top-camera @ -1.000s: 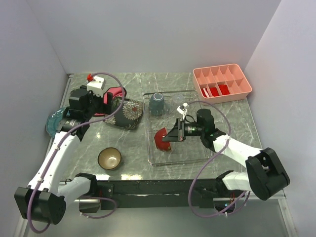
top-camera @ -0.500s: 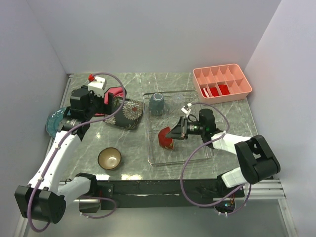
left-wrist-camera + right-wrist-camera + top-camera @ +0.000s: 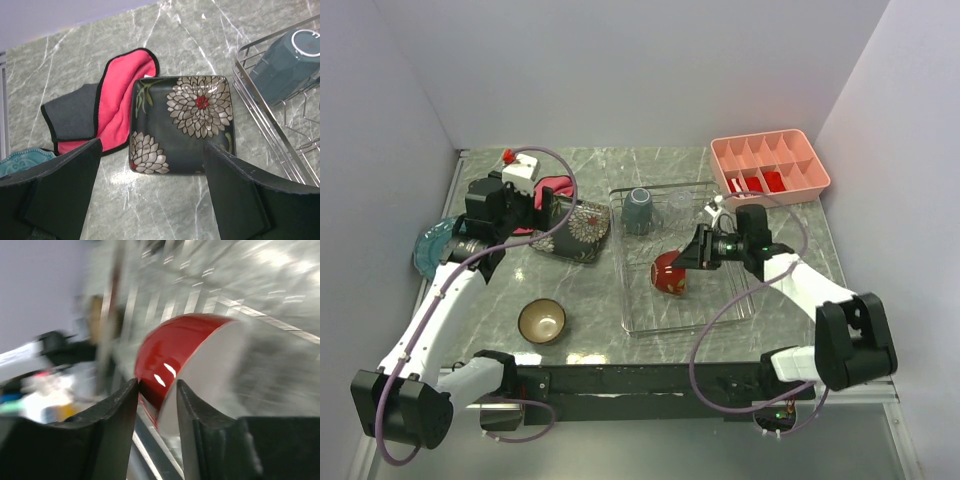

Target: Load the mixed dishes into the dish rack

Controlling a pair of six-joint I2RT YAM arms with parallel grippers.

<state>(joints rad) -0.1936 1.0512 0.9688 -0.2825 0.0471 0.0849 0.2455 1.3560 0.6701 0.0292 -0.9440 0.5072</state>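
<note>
The red bowl (image 3: 670, 272) lies tipped in the dish rack (image 3: 730, 310), its red outside facing up. My right gripper (image 3: 696, 254) is at the bowl's right edge. In the blurred right wrist view the red bowl's (image 3: 185, 345) rim sits between the parted fingers of the right gripper (image 3: 157, 385), touching the left one only. My left gripper (image 3: 548, 214) hangs open above the square flowered plate (image 3: 582, 228). From the left wrist, that plate (image 3: 182, 122) lies flat between and beyond the left gripper's (image 3: 152, 145) fingers. The grey-blue mug (image 3: 638, 208) stands upside down at the rack's back.
A dark cream-lined bowl (image 3: 542, 321) sits near the front left. The round blue plate (image 3: 428, 250) lies at the left edge. A red-pink cloth (image 3: 115, 95) lies behind the square plate. The pink compartment tray (image 3: 770, 165) stands at the back right.
My right gripper swung right and back inside the rack with the red bowl, and its jaws have widened. The bowl has shifted right and tilted, red outside still up. The left arm barely moved.
</note>
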